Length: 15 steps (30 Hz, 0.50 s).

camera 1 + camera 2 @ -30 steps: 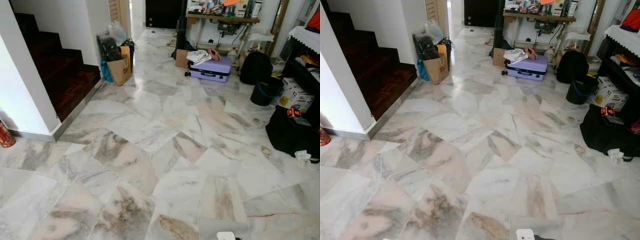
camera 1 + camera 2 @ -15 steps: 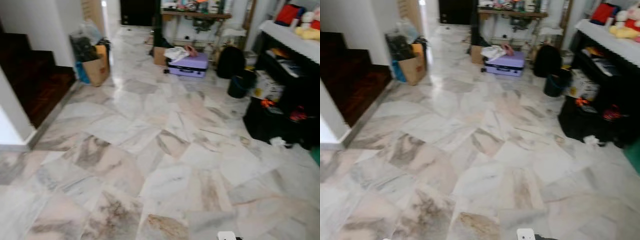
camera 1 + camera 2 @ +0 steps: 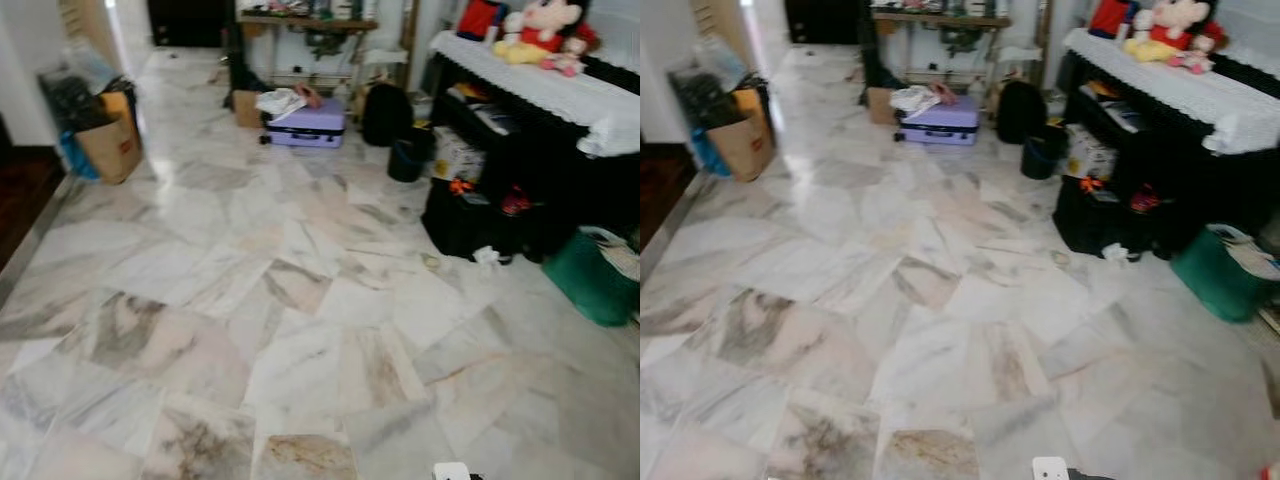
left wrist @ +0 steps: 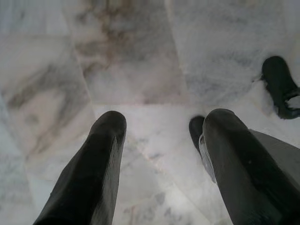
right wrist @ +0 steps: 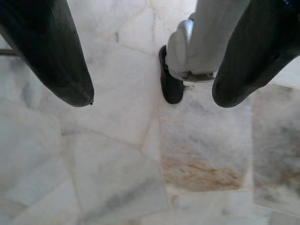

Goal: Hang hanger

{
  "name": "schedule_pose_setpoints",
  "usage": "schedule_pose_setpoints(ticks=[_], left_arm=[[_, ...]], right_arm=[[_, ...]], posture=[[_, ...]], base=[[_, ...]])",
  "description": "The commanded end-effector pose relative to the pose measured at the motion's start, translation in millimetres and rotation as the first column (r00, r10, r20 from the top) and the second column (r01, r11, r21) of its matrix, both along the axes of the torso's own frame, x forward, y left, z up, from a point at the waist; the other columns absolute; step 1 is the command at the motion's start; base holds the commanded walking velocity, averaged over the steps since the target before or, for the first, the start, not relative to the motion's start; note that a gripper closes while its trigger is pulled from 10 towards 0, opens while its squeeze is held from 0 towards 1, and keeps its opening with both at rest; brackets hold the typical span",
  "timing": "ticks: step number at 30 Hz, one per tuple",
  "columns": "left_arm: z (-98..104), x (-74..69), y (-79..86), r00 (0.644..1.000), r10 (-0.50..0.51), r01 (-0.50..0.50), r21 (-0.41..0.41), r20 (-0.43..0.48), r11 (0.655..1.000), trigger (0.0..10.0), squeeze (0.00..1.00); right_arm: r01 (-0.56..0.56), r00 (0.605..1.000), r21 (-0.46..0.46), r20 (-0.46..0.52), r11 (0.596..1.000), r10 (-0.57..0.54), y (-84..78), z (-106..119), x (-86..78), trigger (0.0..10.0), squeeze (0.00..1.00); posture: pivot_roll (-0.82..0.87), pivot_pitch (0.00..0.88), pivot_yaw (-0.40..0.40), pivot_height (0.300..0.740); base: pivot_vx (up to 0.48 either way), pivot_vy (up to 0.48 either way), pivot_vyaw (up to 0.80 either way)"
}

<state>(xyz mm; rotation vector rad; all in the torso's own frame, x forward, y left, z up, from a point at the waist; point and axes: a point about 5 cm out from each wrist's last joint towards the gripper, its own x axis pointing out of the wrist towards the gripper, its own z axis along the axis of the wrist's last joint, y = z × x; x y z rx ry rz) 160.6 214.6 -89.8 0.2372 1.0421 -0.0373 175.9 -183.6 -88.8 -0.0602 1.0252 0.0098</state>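
Both end effectors, left (image 4: 159, 140) and right (image 5: 152, 93), hang spread and empty over the marble floor (image 3: 300, 300), no hanger visible, so it seems searching; next, locate one.

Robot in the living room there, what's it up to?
It is crossing a marble floor with nothing in either claw. The left claw and the right claw both hang open, pointing down at the tiles. No hanger can be seen. Ahead lie a purple suitcase, a brown paper bag on the left, and on the right a dark cabinet with soft toys on top, plus a green basket beside it.
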Motion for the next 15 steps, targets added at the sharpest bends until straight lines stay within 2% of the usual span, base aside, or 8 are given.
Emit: schedule_pose_setpoints(ticks=[1,2,7,11,15], left_arm=[[-1.6,-14.7,5.8,0.911,0.401,-0.371,-0.225,0.101,0.901,10.0,0.0],[-0.8,-13.3,7.3,0.909,0.404,-0.374,-0.224,0.104,0.9,10.0,0.0],[14.7,19.5,11.9,0.9,0.391,-0.34,-0.249,0.194,0.907,10.0,0.0],[18.8,28.8,9.1,0.901,0.377,-0.321,-0.257,0.216,0.912,10.0,0.0],[17.4,27.7,6.3,0.91,0.36,-0.306,-0.25,0.206,0.919,10.0,0.0]], right_arm=[[0.088,0.993,0.175,0.058,0.981,-0.099,10.8,10.9,23.6,10.0,0.0],[0.088,0.993,0.179,0.064,0.98,-0.101,11.3,11.7,25.2,10.0,0.0],[0.121,0.987,0.192,0.079,0.974,-0.138,10.6,15.9,33.2,10.0,0.0],[0.105,0.99,0.178,0.071,0.978,-0.119,7.0,15.7,32.2,10.0,0.0],[0.139,0.985,0.183,0.073,0.973,-0.154,4.4,16.1,32.6,10.0,0.0]], posture=[[0.26,0.0,-0.08,0.74],[0.25,0.0,-0.078,0.74],[0.26,0.0,-0.066,0.74],[0.25,0.0,-0.063,0.74],[0.25,0.0,-0.068,0.74]], base=[[0.0,0.0,-0.79],[0.0,0.0,-0.79],[0.0,0.0,-0.79],[0.0,0.0,-0.79],[0.0,0.0,-0.79]])
